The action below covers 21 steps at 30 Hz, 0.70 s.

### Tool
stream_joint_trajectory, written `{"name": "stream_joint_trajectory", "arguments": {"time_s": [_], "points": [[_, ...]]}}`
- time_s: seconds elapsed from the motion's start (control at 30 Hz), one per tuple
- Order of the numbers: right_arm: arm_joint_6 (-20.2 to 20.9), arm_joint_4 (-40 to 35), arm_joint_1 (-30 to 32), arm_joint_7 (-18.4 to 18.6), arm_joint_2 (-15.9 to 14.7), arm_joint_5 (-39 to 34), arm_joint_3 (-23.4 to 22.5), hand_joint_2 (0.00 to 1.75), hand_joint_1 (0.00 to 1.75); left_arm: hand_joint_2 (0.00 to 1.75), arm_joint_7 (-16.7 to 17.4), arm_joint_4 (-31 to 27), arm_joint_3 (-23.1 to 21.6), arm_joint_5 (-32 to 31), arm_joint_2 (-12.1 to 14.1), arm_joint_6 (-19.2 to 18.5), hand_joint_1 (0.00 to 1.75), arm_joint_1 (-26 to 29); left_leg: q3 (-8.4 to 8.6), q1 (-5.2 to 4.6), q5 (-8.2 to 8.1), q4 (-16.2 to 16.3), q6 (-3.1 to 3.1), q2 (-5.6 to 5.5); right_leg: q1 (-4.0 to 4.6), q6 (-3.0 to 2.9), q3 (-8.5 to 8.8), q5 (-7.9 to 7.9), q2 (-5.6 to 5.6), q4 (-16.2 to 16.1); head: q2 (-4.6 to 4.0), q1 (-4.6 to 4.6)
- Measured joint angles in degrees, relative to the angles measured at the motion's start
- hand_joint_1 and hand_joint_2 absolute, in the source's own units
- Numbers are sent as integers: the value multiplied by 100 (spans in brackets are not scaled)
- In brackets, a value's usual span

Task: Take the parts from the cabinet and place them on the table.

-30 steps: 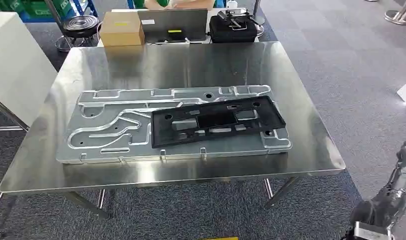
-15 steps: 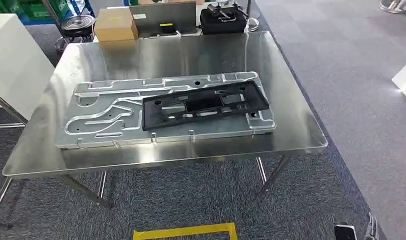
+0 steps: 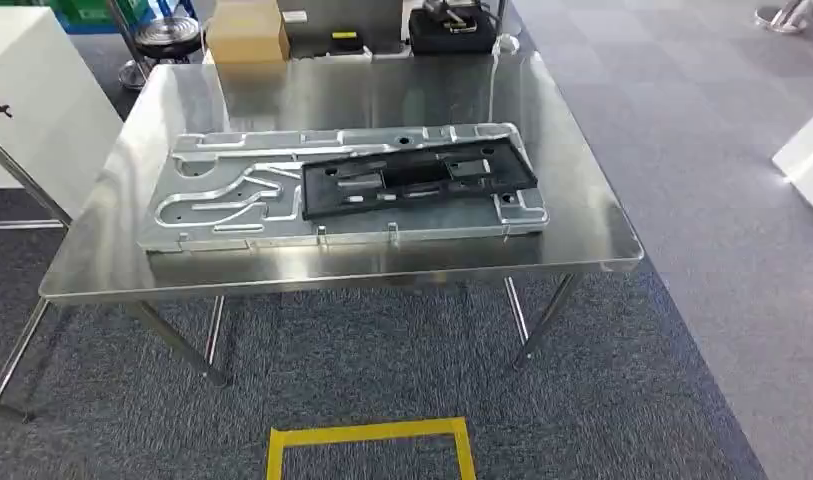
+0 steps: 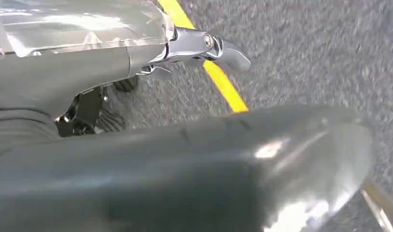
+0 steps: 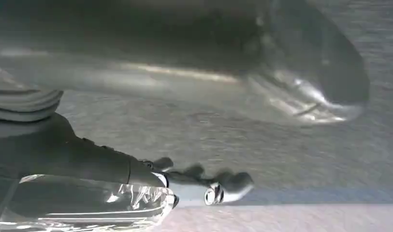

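On the steel table (image 3: 582, 200) lies a long silver machined plate (image 3: 232, 190). A black plastic frame (image 3: 417, 175) rests slanted across the plate's right half. My left hand (image 4: 136, 63) hangs over grey carpet near a yellow floor line, its thumb stretched out and nothing in it. My right hand (image 5: 151, 179) also hangs above the carpet, thumb and dark fingers apart, holding nothing. Both hands are well away from the table.
A white cabinet (image 3: 32, 100) stands left of the table. Behind the table are a cardboard box (image 3: 247, 35), a black case (image 3: 452, 30) and a round stool (image 3: 167, 35). A yellow tape square (image 3: 367, 435) marks the floor in front. A white object (image 3: 807, 155) sits at the right edge.
The whole head view has shifted: the camera has moved back from the table, showing more floor and the yellow square. My right hand has dropped out of its lower right corner. The parts have not moved.
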Motion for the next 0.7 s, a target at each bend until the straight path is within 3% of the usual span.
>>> {"name": "stream_joint_trajectory", "arguments": {"time_s": [0.03, 0.07, 0.1, 0.13, 0.2, 0.23, 0.27, 0.3, 0.33, 0.4, 0.43, 0.47, 0.53, 0.57, 0.6, 0.63, 0.7], "points": [[148, 128, -29, 453, -4, 268, 57, 0, 0, 0, -2, 0, 0, 2, 0, 0, 0, 2, -92, -1, 73, 1, -6, 0, -14, 29, -79, -361, 0, 420, 0, 2], [224, 242, -42, 735, -13, 493, 130, 0, 0, 0, -2, 0, 2, 18, -2, 9, 0, 0, -190, -3, 141, 10, -10, 0, -24, 53, -140, -573, 0, 816, 0, 0], [266, 336, -51, 832, -13, 617, 206, 0, 0, 0, 4, 0, 4, 17, -4, 20, 0, -5, -285, -2, 210, 28, -20, 1, -36, 72, -157, -598, -1, 1113, 0, 0], [303, 418, -70, 869, -7, 653, 271, 0, 0, 0, 13, 0, 7, 18, -11, 22, 0, -7, -385, 1, 278, 48, -38, 1, -48, 88, -84, -429, -1, 1213, 0, 0], [446, 571, -131, 889, 24, 703, 345, 0, 0, 0, 48, 4, 11, 18, -26, 39, 0, -11, -605, 9, 389, 122, -82, 7, -90, 111, 368, 63, -3, 778, 0, 0], [545, 602, -156, 889, 24, 749, 383, 0, 0, 0, 76, 6, 20, 18, -41, 55, 0, -20, -694, 13, 430, 175, -108, 6, -102, 110, 713, 142, -3, 320, 0, 0], [644, 622, -189, 887, 22, 796, 427, 0, 0, 0, 87, 4, 33, 18, -42, 83, 0, -33, -761, 2, 462, 235, -143, 4, -103, 94, 1123, -1, 4, -236, 0, 0], [735, 637, -229, 887, 9, 824, 468, 0, 0, 0, 98, 6, 41, 17, -52, 103, 0, -44, -814, -5, 484, 284, -174, 5, -55, 50, 1341, -165, 14, -647, 0, 0], [790, 672, -263, 887, 7, 839, 497, 0, 0, 0, 103, 4, 48, 17, -57, 120, 0, -53, -844, -6, 546, 295, -221, 6, -47, -16, 1331, -242, 16, -743, 0, 0], [911, 716, -286, 919, 4, 874, 556, 0, 0, 0, 107, 4, 61, 17, -63, 149, 0, -70, -876, 6, 667, 265, -295, 9, -22, -110, 1249, -171, 14, -696, 0, 0], [996, 753, -289, 981, 4, 896, 577, 0, 0, 0, 105, 4, 70, 15, -61, 157, 0, -65, -912, 15, 649, 286, -333, -9, -61, -177, 1191, -90, -14, -723, 0, 2], [1084, 773, -319, 1049, 4, 920, 599, 0, 0, 0, 85, 4, 77, 15, -63, 162, 0, -57, -984, 39, 406, 415, -353, -23, -51, -222, 1127, -26, -27, -722, 0, -2], [1269, 801, -322, 1230, 4, 970, 639, 0, 0, 0, 26, 7, 76, 15, -83, 149, 0, -53, -1160, 45, -351, 1099, -392, -24, -33, -286, 979, 98, -46, -717, 0, 0], [1321, 809, -321, 1290, 2, 973, 660, 0, 0, 0, 0, 7, 76, 15, -87, 142, 0, -54, -1230, 45, -626, 1495, -408, -23, -18, -294, 897, 161, -47, -714, 0, 0], [1380, 825, -321, 1343, 2, 981, 676, 0, 0, 0, -19, 5, 77, 15, -87, 131, 0, -58, -1243, 45, -729, 1860, -420, -23, 0, -297, 791, 240, -47, -702, 0, 0], [1418, 836, -323, 1394, 2, 986, 680, 0, 0, 0, -33, 7, 76, 15, -87, 122, 0, -60, -1193, 45, -627, 1996, -422, -24, 11, -295, 699, 299, -47, -687, 0, 0], [1514, 858, -321, 1532, 2, 983, 689, 0, 0, 0, -52, 4, 70, 15, -85, 90, 0, -66, -823, 43, -163, 1723, -391, -27, 26, -276, 482, 415, -42, -617, 0, 0]]}}
